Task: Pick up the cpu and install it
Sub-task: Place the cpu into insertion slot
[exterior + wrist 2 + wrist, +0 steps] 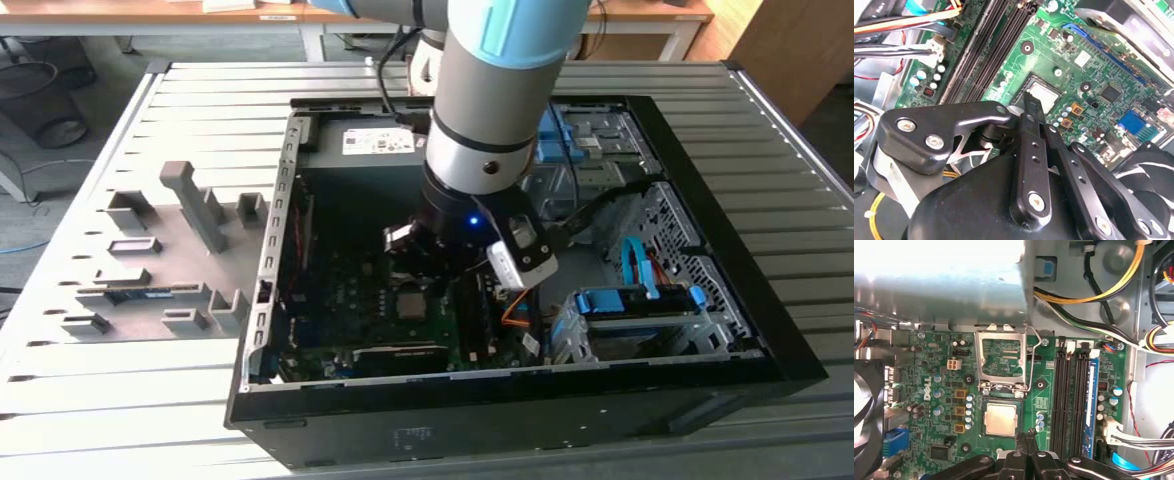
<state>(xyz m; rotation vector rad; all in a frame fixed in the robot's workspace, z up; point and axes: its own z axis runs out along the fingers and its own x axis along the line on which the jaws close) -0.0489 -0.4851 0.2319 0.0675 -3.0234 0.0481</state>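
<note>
Just beside the claw (1029, 434) — the cpu (1000, 419)

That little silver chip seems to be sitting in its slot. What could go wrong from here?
The tool hangs right beside the cpu; a small slip might nudge it crooked. The socket's metal frame stands open, so nothing clamps the chip down.
</note>
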